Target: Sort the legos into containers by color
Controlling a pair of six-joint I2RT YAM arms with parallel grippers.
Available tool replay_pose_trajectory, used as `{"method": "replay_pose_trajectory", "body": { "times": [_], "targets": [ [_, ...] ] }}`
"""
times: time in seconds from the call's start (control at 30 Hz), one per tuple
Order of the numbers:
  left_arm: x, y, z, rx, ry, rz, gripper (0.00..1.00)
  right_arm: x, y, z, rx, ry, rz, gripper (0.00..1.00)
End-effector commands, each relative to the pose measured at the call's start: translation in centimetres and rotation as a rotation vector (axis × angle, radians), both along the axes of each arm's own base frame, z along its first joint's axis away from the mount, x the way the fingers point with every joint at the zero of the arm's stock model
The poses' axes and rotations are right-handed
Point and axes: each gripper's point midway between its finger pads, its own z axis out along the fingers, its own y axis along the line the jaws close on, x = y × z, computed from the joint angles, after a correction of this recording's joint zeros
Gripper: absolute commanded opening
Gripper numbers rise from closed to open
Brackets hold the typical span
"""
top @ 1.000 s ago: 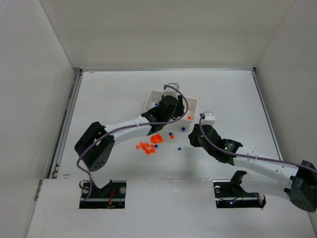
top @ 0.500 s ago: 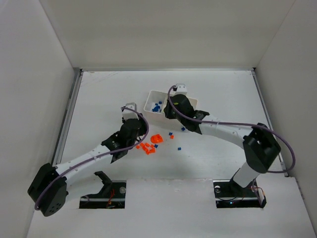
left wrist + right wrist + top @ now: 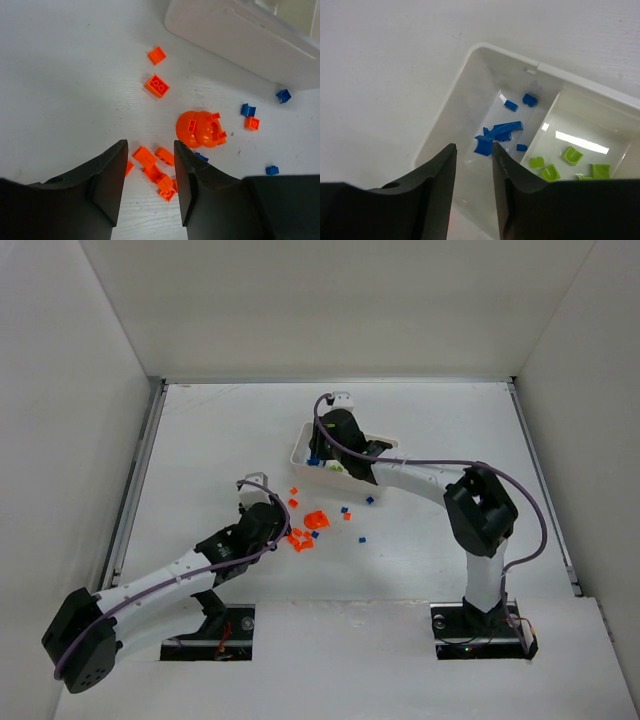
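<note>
My left gripper is open and low over the table, its fingers straddling a cluster of small orange legos. A larger orange piece lies just beyond it. From above, that gripper sits at the orange pile. My right gripper hangs open over the left compartment of the white tray, with nothing between its fingers. Several blue legos lie in that compartment, and lime green legos in the one beside it. In the top view the right gripper covers much of the tray.
Two orange bricks lie apart from the pile, toward the tray wall. Loose blue bricks and one small orange brick are scattered right of the large orange piece. High white walls enclose the table.
The left arm drew back from the tray to the orange pile. The right arm swung from the loose blue bricks to the tray's left compartment, and its jaws opened there.
</note>
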Motion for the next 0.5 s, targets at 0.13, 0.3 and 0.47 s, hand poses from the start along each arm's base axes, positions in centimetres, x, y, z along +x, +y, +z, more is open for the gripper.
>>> {"method": "replay_pose_trajectory", "body": {
  "times": [0.13, 0.3, 0.47],
  "targets": [
    [-2.6, -1.1, -2.3, 0.010, 0.074, -0.039, 0.33, 0.5, 0.7, 5.0, 0.065, -0.085, 0.014, 0.45],
    [-3.0, -1.9, -3.1, 0.043, 0.098, -0.054, 0.29, -2.9, -1.5, 5.2, 0.068, -0.090, 0.014, 0.38],
    [-4.2, -2.6, -4.7, 0.086, 0.149, -0.074, 0.21, -7.7, -4.3, 2.9, 0.045, -0.063, 0.015, 0.37]
  ]
}}
